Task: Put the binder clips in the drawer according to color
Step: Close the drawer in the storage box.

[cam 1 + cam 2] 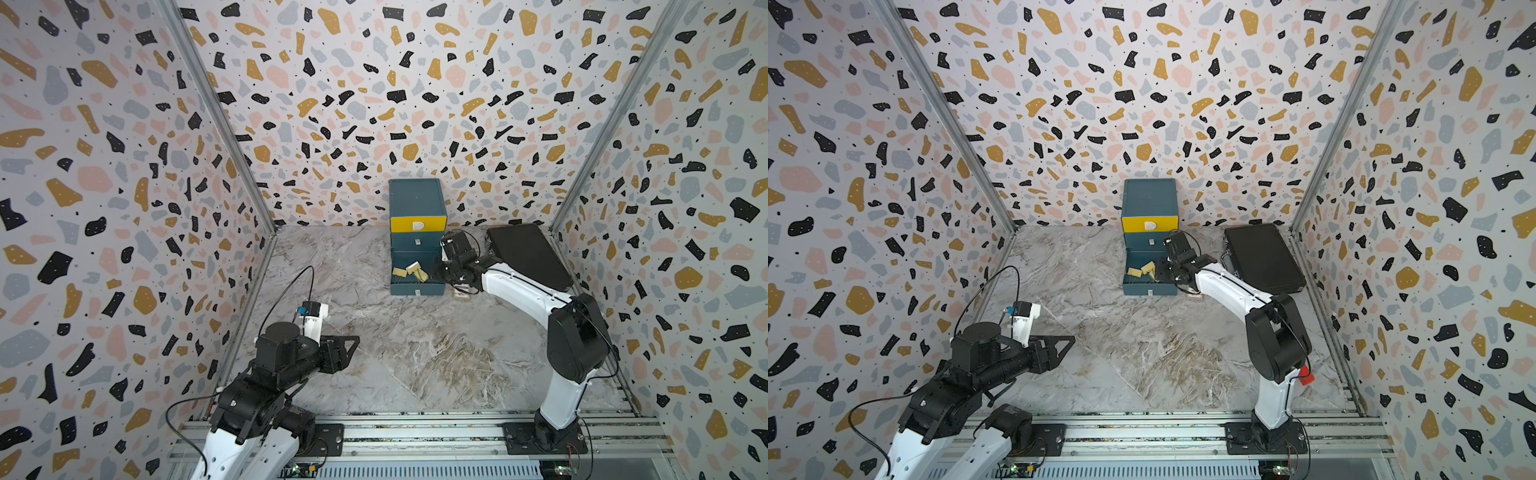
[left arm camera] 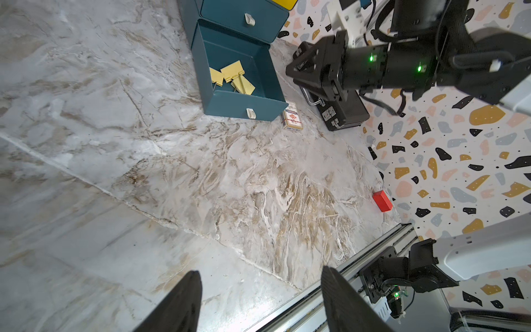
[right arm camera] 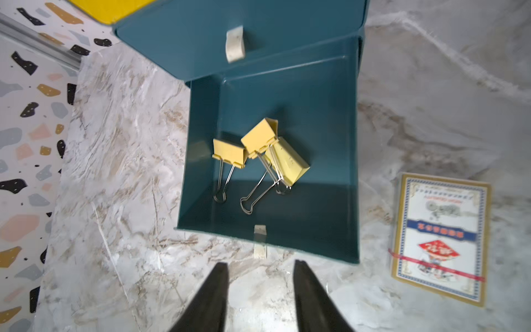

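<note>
The drawer [image 1: 417,199] chest stands against the back wall, dark teal with a yellow top drawer. Its bottom drawer [image 3: 198,149] is pulled out, and three yellow binder clips [image 3: 258,138] with silver wire handles lie inside in a loose cluster; they also show in both top views [image 1: 409,271] [image 1: 1144,270]. My right gripper [image 3: 261,263] hovers over the open drawer's front edge near its white tab, open with nothing between its fingers. My left gripper [image 2: 261,271] is open and empty, far from the drawer at the front left [image 1: 351,340].
A printed card packet [image 3: 439,238] lies on the marble just right of the open drawer. A flat black briefcase [image 1: 528,255] sits at the back right. A small red block [image 2: 382,201] lies by the right wall near the front rail.
</note>
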Available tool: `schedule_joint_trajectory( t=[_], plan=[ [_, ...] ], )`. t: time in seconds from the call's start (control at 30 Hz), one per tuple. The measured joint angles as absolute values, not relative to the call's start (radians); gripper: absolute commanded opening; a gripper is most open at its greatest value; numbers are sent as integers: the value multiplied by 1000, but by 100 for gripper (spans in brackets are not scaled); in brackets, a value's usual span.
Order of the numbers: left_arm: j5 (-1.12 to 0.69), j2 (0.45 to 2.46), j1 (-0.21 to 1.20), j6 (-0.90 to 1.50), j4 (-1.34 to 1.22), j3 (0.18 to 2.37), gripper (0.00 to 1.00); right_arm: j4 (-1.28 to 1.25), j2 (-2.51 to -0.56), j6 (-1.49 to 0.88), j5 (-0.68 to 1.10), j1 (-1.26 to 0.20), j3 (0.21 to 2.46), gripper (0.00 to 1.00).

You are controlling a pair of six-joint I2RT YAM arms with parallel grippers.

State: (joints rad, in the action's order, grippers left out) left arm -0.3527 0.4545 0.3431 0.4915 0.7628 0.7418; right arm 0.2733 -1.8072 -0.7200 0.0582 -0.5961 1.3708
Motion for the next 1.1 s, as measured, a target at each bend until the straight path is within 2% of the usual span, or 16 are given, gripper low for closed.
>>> schedule_joint_trajectory(
  t=[0.1, 0.23, 0.53, 0.87, 1.1],
  plan=[
    [-340, 454, 344, 492, 763, 742, 68, 185, -1808, -792, 69, -640, 1239, 22],
    [-330, 454, 343, 495, 763, 742, 68, 101, -1860, -860, 94, -674, 1169, 19],
    [-328, 458, 344, 495, 763, 742, 68, -111, -1994, -945, 86, -654, 1172, 16],
    [-326, 503, 344, 496, 763, 742, 67, -437, -2111, -1087, 59, -554, 1171, 21],
    [-327, 516, 344, 503, 762, 735, 67, -484, -2201, -1142, 78, -505, 1279, 22]
  ],
)
